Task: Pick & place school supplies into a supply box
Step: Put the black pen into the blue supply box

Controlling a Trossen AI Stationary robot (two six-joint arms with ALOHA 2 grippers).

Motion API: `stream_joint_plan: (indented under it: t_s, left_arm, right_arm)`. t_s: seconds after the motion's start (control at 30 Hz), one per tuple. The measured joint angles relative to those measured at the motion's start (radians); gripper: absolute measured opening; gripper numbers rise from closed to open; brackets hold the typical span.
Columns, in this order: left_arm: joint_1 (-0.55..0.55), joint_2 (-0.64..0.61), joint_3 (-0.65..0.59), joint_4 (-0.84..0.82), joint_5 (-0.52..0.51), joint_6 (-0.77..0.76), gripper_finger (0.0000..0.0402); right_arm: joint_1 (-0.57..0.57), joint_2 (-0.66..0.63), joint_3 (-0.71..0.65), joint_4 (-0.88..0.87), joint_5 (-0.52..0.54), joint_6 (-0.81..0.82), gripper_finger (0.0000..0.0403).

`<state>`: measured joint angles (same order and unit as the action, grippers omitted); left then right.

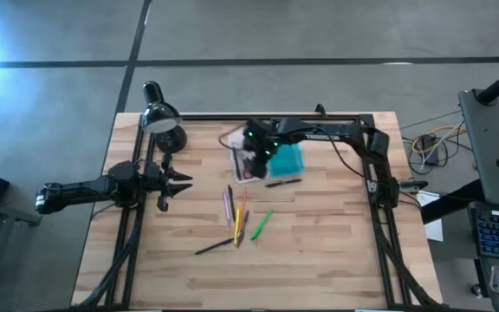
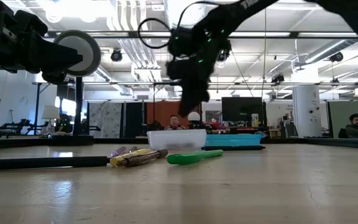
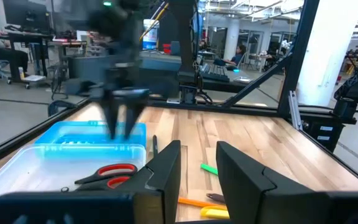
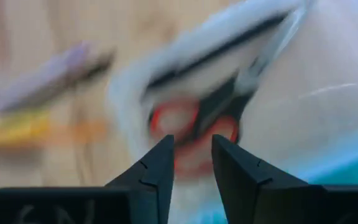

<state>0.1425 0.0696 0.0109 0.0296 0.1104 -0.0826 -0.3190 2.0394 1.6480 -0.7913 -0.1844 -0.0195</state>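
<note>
Scissors [image 4: 194,134] blurred, blades perhaps unreadable

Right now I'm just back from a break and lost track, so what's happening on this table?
The right gripper hovers over the open clear supply box, jaws a little apart and holding nothing. The red-handled scissors already lie inside the box. The left gripper waits open at the table's left side, near the black desk lamp. Several pens and pencils, including a green one, lie loose on the wood.
</note>
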Motion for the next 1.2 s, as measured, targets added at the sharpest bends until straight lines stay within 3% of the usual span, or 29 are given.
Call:
stream_joint_plan:
  t_s: [0.13,0.3,0.47,0.73,0.87,1.2]
  left_arm:
    - [0.0,0.0,0.0,0.0,0.0,0.0,0.0087]
    - [0.0,0.0,0.0,0.0,0.0,0.0,0.0087]
    - [0.0,0.0,0.0,0.0,0.0,0.0,0.0087]
    - [0.0,0.0,0.0,0.0,0.0,0.0,0.0087]
    - [0.0,0.0,0.0,0.0,0.0,0.0,0.0087]
    - [0.0,0.0,0.0,0.0,0.0,0.0,0.0087]
  right_arm:
    - [0.013,-0.143,-0.119,-0.051,-0.003,-0.129,0.0126]
    - [0.03,-0.362,-0.325,-0.042,-0.005,-0.161,0.0164]
    - [0.111,-0.472,-0.501,-0.037,-0.002,-0.186,0.021]
    - [0.256,-0.469,-0.696,0.11,0.157,-0.138,0.0231]
    - [0.247,-0.469,-0.725,0.221,0.213,-0.08,0.0221]
    - [0.18,-0.381,-0.756,0.297,0.212,-0.119,0.0215]
